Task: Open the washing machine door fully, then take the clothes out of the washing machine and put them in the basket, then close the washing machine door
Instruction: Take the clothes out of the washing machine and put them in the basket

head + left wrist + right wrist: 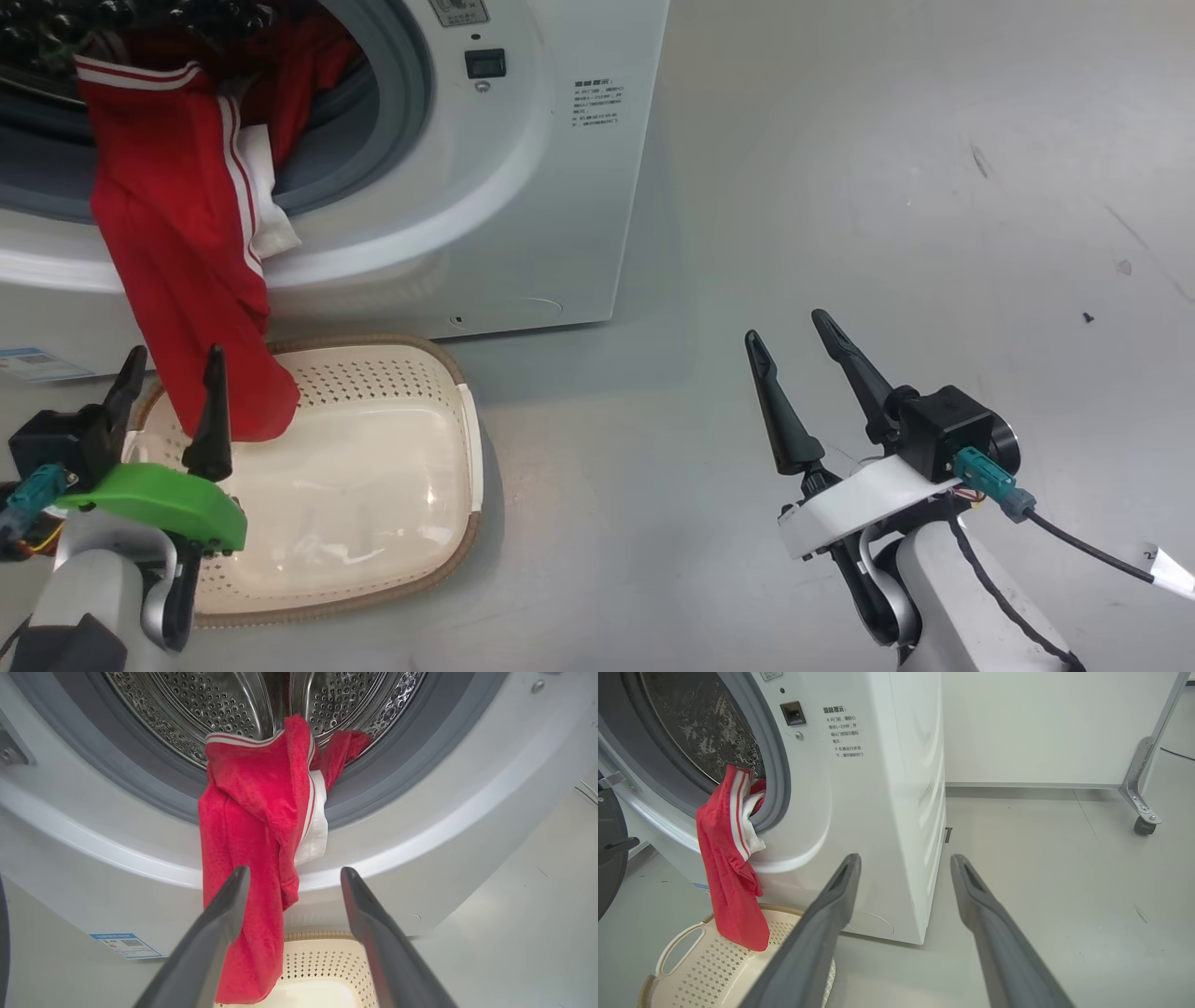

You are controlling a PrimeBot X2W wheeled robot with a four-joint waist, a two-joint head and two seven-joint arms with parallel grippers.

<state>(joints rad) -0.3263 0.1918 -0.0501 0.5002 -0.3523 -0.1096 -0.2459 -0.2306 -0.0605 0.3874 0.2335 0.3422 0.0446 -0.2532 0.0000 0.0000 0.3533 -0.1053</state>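
Evidently mid-unloading: the red clothes [177, 252] hang from the drum mouth of the washing machine [560, 205] down into the basket [373, 343], ungripped, so the left gripper [177, 353], jaws apart as on the right gripper [786, 327], probably must clamp them and pull free.

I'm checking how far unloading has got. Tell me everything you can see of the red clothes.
The clothes are red, soft fabric with white stripe trim and a white patch. They hang from the washing machine drum mouth, draped over its grey ring and white front, upper part inside. The lower end dangles into the basket; contact is unclear. The open left gripper flanks that end without closing on it.
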